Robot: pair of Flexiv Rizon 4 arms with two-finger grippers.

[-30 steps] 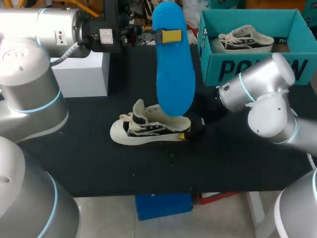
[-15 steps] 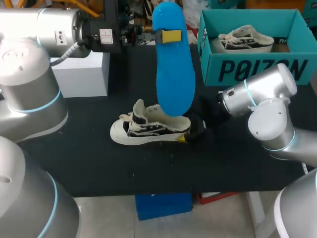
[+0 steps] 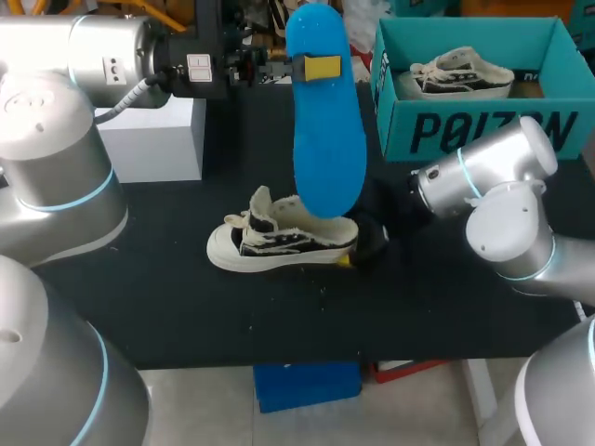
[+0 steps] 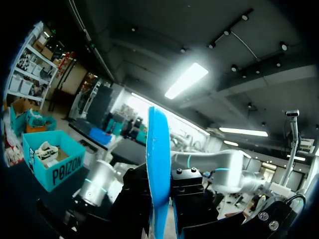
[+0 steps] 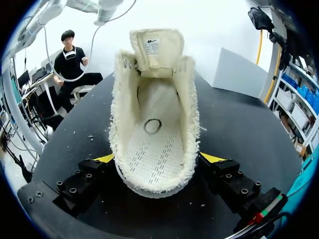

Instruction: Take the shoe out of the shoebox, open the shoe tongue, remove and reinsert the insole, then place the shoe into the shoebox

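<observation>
A blue insole [image 3: 325, 130] hangs upright above the table, toe end down over the shoe's opening. My left gripper [image 3: 321, 67] is shut on its upper part. In the left wrist view the insole [image 4: 157, 164] shows edge-on between the black fingers of the left gripper [image 4: 159, 186]. The cream and black shoe [image 3: 279, 240] lies on the black table, toe to the left. My right gripper [image 3: 358, 245] sits at its heel. In the right wrist view the heel of the shoe [image 5: 157, 129] lies between the wide-open fingers of the right gripper [image 5: 158, 158], with the tongue [image 5: 155, 49] pulled up.
The teal shoebox [image 3: 483, 135] stands at the back right with a second shoe [image 3: 460, 72] inside. A white block [image 3: 153, 139] stands at the back left, under my left arm. The table's front edge lies well in front of the shoe.
My right arm's elbow has shifted a little toward the front, while its gripper stays at the shoe's heel. The left arm and the insole have not moved.
</observation>
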